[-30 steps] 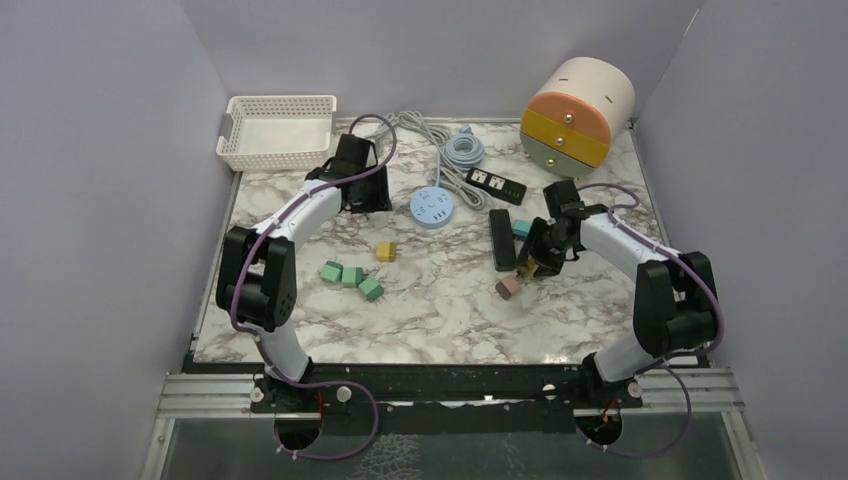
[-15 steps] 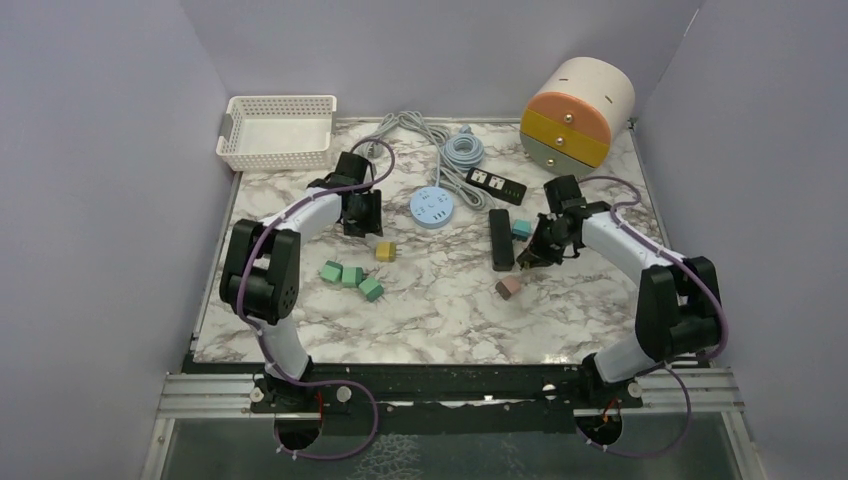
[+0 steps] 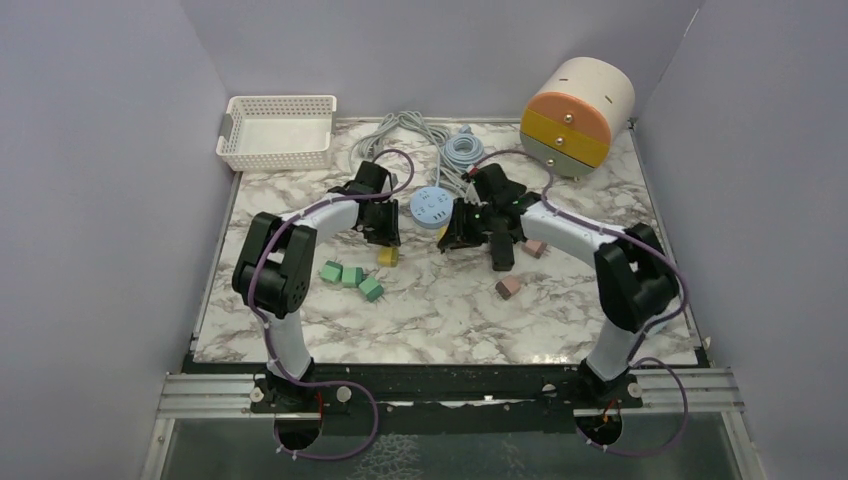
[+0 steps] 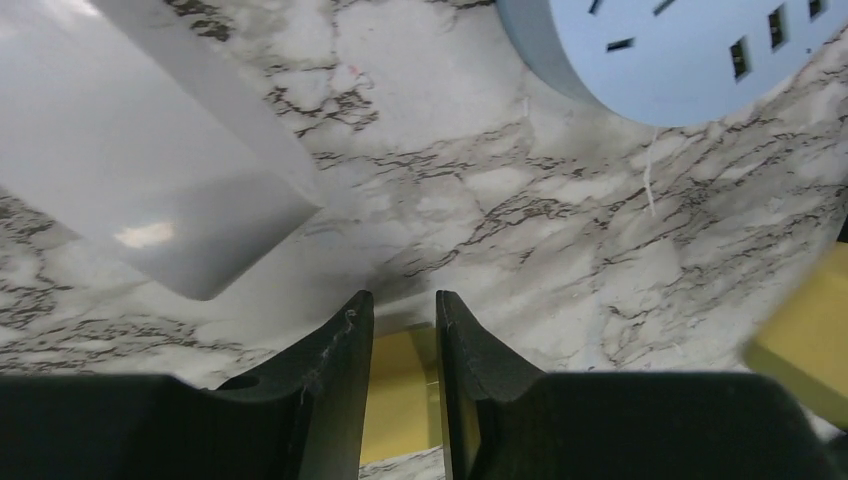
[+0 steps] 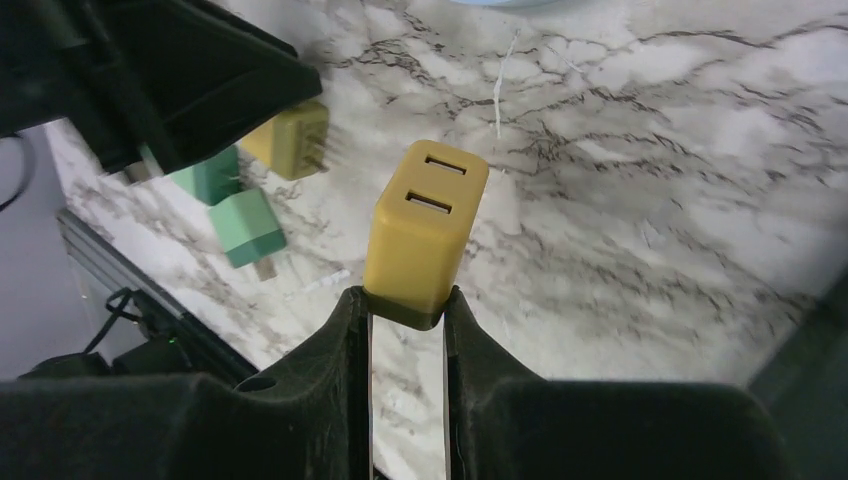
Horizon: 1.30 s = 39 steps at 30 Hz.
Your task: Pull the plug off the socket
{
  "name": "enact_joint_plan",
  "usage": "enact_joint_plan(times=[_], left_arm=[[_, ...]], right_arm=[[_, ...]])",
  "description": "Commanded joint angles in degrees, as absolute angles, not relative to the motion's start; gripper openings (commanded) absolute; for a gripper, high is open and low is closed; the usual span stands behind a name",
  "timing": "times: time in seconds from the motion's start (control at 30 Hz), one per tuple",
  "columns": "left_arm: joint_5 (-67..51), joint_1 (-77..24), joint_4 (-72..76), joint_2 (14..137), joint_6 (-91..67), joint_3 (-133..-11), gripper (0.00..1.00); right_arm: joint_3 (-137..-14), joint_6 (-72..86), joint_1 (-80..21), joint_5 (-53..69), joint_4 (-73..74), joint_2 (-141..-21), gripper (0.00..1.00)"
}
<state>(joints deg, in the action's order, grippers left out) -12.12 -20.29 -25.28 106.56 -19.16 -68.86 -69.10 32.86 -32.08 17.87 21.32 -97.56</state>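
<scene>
My right gripper (image 5: 407,300) is clamping a yellow plug (image 5: 425,235) between its fingers; my left gripper (image 4: 404,330) is hovering empty, fingers narrowly parted.

A white slotted basket (image 3: 280,130) stands on the marble table (image 3: 440,320), well beyond the left tool (image 3: 384,236) and to its left. A cream cylindrical drawer unit (image 3: 577,115) with orange, yellow and grey fronts lies on its side, well beyond the right tool (image 3: 450,240) and to its right. Plain lilac walls (image 3: 100,200) surround the table.

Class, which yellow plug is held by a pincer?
The yellow plug clamped in the right pincer; the other yellow plug lies loose on the marble table.
</scene>
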Motion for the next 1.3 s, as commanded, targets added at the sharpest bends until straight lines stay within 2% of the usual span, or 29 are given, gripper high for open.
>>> enact_joint_plan(times=[0.0, 0.2, 0.3, 0.4, 0.5, 0.63, 0.7, 0.9, 1.07, 1.27], left_arm=[[-15.8, -22.3, -22.0, 107.4, -22.2, -69.4, 0.31], [-17.4, -23.3, -19.7, 107.7, -24.9, -69.2, 0.30], [-12.8, -23.0, -20.8, 105.9, -23.9, -70.3, 0.30], [-9.1, -21.2, -22.2, 103.5, -22.7, -72.7, 0.32], [-8.1, -19.2, -23.2, 101.2, -22.3, -74.6, 0.34], [-7.4, -16.8, -24.4, 99.8, -21.4, -76.1, 0.34], [-7.4, -15.7, -24.6, 99.4, -21.0, -76.1, 0.34], [-9.1, -15.5, -24.6, 98.8, -20.3, -76.6, 0.35], [-7.7, -22.1, -25.0, 99.5, -17.4, -79.8, 0.35], [-9.7, -30.2, -24.3, 102.8, -18.4, -82.7, 0.35]], right_arm=[[-70.7, 30.4, -34.1, 24.5, 12.6, -105.1, 0.01], [-70.6, 29.6, -34.9, 27.9, 7.9, -109.5, 0.01], [-69.7, 29.2, -35.0, 29.8, 5.9, -110.4, 0.02], [-69.0, 28.4, -35.0, 30.6, 5.2, -111.2, 0.24], [-69.2, 26.9, -35.0, 29.9, 6.4, -110.0, 0.39], [-70.0, 24.1, -33.8, 24.8, 10.0, -104.2, 0.69], [-68.9, 23.7, -31.1, 25.2, 10.5, -100.3, 0.76], [-62.5, 19.3, -17.1, 20.5, 18.9, -88.6, 0.78], [-58.1, 16.6, -8.3, 10.4, 26.9, -87.7, 0.77], [-55.4, 18.7, -6.5, 7.9, 24.2, -92.7, 0.61]])
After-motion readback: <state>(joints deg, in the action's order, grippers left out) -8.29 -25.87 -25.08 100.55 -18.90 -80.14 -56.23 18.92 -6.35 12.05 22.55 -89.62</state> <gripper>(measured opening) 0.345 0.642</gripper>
